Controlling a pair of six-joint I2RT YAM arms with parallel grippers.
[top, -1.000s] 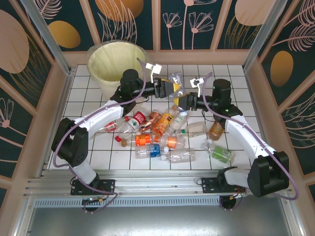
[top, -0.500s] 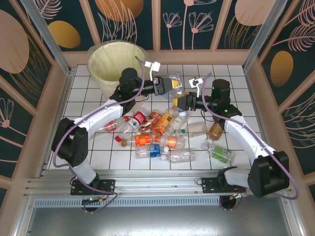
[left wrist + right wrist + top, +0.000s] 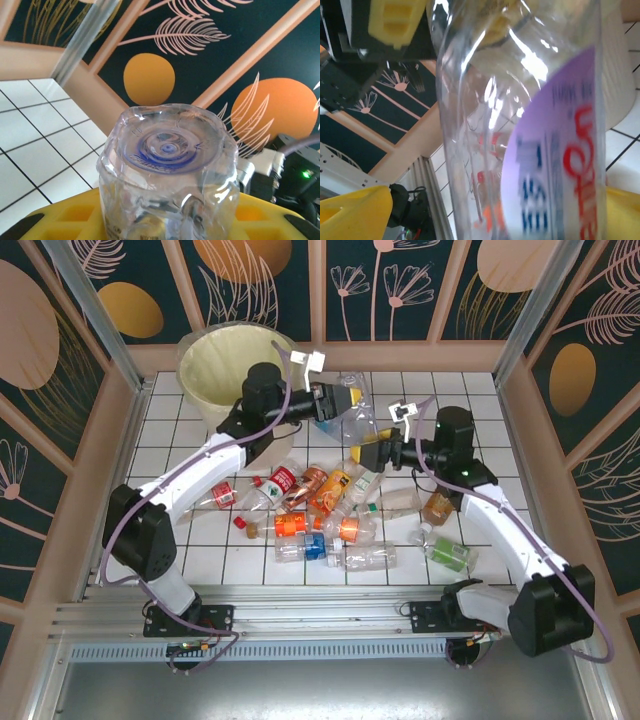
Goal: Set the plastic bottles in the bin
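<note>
Clear bottle clamped btwn left jaws; right jaws spread around it.

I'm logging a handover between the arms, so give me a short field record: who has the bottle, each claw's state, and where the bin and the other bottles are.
held item: clear plastic bottle with a purple label, raised above the table
left claw: shut on that bottle
right claw: open, just beside the bottle
bin: large round cream-white plastic bucket with a yellow liner, far left corner; held bottle not over it
remaining: pile of plastic bottles lying mid-table
surface: white tiled table
</note>
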